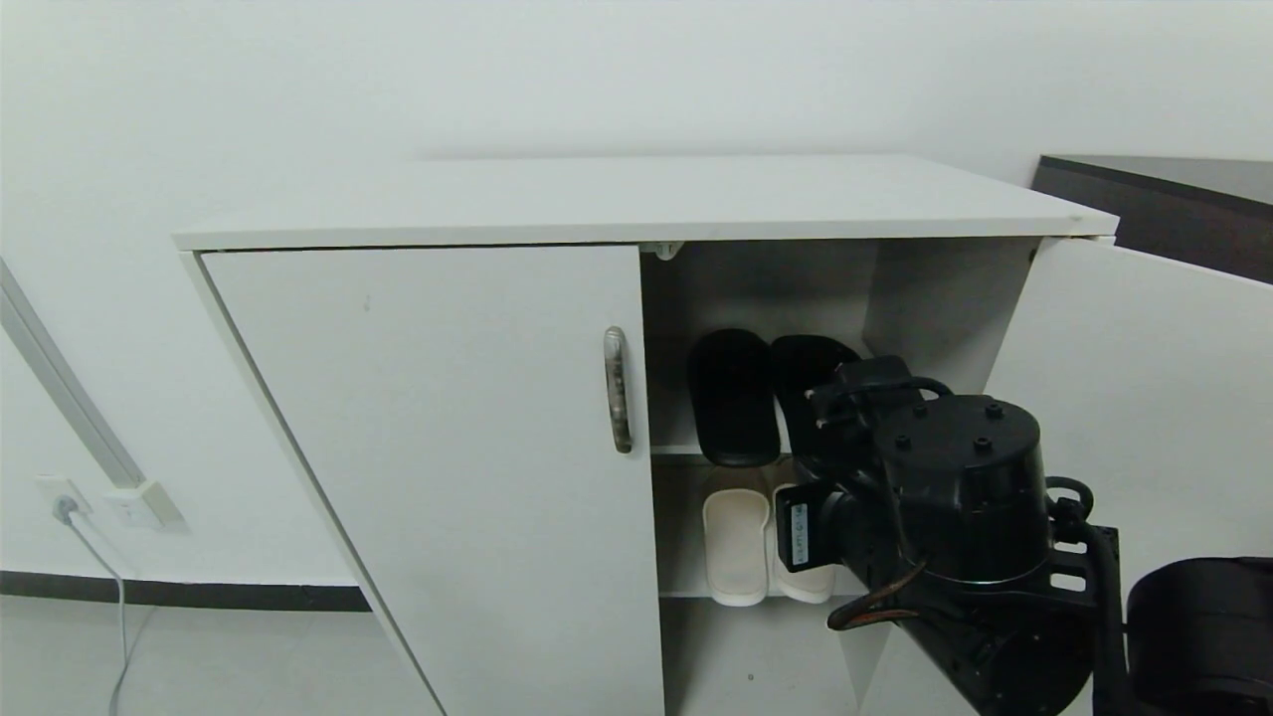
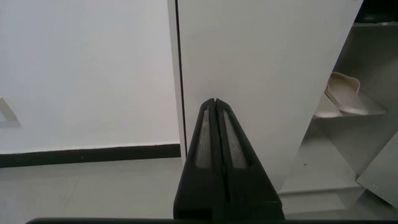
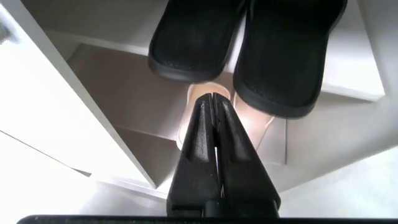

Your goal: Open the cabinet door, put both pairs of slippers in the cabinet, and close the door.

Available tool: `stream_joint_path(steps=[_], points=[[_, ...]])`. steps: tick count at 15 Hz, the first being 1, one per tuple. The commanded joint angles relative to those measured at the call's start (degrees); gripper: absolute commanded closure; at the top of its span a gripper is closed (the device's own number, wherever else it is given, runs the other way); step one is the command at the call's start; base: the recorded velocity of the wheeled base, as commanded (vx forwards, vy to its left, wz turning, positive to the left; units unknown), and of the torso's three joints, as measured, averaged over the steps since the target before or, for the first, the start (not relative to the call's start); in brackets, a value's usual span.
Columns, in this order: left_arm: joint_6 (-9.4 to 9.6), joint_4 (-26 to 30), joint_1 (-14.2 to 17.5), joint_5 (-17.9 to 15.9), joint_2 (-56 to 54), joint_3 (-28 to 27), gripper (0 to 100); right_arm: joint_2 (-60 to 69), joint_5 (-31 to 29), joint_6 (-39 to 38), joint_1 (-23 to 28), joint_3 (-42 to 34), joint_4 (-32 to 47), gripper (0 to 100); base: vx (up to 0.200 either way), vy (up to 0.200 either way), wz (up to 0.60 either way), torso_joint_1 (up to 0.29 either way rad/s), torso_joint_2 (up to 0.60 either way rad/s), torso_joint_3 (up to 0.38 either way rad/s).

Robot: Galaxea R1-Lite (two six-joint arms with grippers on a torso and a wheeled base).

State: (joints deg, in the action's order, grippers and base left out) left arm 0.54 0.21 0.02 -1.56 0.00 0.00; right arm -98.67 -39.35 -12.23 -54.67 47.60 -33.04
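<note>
Plain white wall (image 1: 298,89) across the upper frame. Lower left: dark skirting band (image 1: 199,595) over pale grey floor (image 1: 229,661). Left edge: slanted white cable duct (image 1: 60,383), socket (image 1: 60,492), grey cord (image 1: 120,617) hanging down. Upper right: dark slab-like surface (image 1: 1174,214).

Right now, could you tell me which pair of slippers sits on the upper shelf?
The black pair; the cream pair lies one level lower.
</note>
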Motion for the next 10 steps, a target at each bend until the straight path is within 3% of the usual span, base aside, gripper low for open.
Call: stream_joint_path(steps=[1, 10], points=[[-0.01, 0.0, 0.1, 0.0, 0.0, 0.0, 100, -0.3, 0.0, 0.0, -0.2, 0.0, 0.0, 100, -0.200, 0.000, 0.00, 0.017, 0.00, 0.002], [-0.01, 0.0, 0.1, 0.0, 0.0, 0.0, 100, -0.3, 0.3, -0.2, -0.3, -0.8, 0.0, 100, -0.200, 0.000, 0.00, 0.000, 0.00, 0.003]])
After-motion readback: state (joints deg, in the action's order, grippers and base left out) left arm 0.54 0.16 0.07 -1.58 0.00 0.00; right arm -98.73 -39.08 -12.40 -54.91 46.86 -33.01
